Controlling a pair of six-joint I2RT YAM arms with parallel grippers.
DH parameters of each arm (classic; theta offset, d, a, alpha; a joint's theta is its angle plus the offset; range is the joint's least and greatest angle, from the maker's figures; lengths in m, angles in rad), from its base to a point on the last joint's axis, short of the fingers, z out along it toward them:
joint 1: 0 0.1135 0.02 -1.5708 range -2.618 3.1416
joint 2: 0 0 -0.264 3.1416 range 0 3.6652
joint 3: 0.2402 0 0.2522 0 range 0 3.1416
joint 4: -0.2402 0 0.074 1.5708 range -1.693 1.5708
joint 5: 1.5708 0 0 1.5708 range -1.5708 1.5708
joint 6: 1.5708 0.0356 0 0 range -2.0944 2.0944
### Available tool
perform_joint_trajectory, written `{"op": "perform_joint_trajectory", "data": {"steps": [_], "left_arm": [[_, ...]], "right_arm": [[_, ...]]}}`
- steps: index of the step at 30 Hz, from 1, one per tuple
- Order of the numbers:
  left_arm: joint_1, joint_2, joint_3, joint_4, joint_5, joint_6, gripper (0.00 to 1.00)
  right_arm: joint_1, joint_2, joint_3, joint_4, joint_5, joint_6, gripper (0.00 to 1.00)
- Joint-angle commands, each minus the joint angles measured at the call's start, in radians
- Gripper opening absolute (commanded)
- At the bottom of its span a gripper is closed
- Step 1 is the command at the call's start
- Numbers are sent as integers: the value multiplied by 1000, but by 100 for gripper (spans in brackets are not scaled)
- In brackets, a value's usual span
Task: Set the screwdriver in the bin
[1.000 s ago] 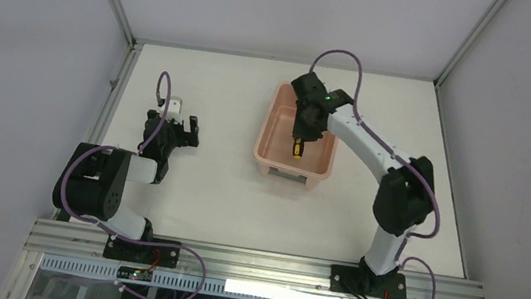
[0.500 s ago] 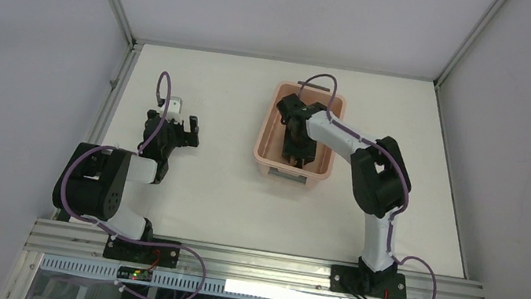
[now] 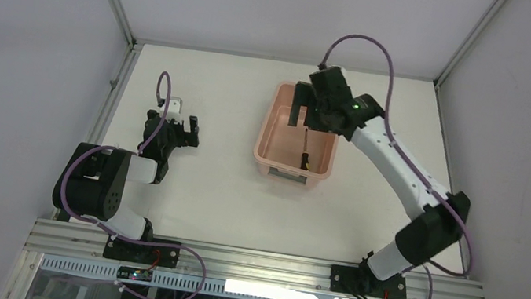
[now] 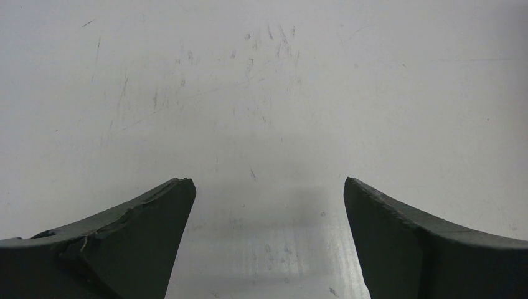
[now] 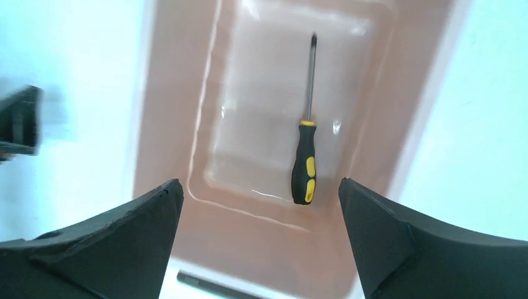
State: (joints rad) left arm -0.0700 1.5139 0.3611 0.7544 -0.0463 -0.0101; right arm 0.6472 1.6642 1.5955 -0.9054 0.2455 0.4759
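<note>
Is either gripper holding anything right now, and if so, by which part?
Nothing is held. The right gripper is open and empty above the bin, where the screwdriver lies loose on the floor. The left gripper is open and empty too.

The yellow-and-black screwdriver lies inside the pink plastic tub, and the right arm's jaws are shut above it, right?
Not quite. The yellow-and-black screwdriver does lie inside the pink plastic tub, but the right arm's jaws are open above it, as the right wrist view shows.

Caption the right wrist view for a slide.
Open right hand above the bin, screwdriver lying flat inside.
</note>
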Motion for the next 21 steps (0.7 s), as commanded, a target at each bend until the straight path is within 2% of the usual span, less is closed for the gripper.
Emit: {"op": "perform_joint_trajectory", "data": {"steps": [1, 4, 11, 16, 21], "left_arm": [[12, -8, 20, 54, 13, -1, 99], [11, -9, 19, 54, 14, -1, 99], [12, -8, 21, 54, 13, -1, 99], [12, -8, 20, 55, 13, -1, 99], [11, -8, 19, 55, 13, -1, 99]], "right_arm": [[-51, -234, -47, 91, 19, -113, 99], [-130, -382, -178, 172, 8, -156, 99], [-362, -715, -606, 382, -111, -180, 99], [-410, -890, -919, 537, -119, -118, 99], [-411, -1022, -1153, 712, -128, -23, 99]]}}
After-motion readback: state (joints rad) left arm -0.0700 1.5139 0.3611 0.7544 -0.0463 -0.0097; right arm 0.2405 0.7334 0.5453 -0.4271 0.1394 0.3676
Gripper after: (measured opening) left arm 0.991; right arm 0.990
